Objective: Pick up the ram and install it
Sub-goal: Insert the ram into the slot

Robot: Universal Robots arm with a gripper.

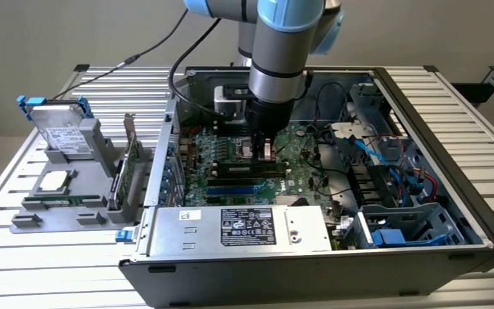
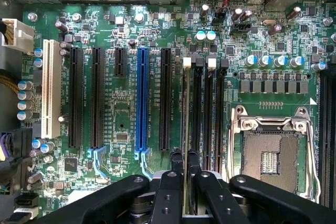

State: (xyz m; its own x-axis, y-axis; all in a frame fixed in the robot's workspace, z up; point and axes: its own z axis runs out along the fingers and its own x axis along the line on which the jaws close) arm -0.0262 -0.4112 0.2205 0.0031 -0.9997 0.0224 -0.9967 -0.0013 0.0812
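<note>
Gripper [image 2: 185, 156] fingers [image 2: 177, 163] are nearly closed, pinching the ram [image 2: 185, 108] edge-on between them. The ram lines up along a motherboard [image 2: 126, 129] slot [image 2: 186, 62] just beneath the fingertips.

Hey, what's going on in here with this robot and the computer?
The robot arm's gripper is down inside the open computer case, pinching the ram on edge over the motherboard. The stick lines up with the memory slots beside the empty processor socket. Whether it is seated is unclear.
</note>
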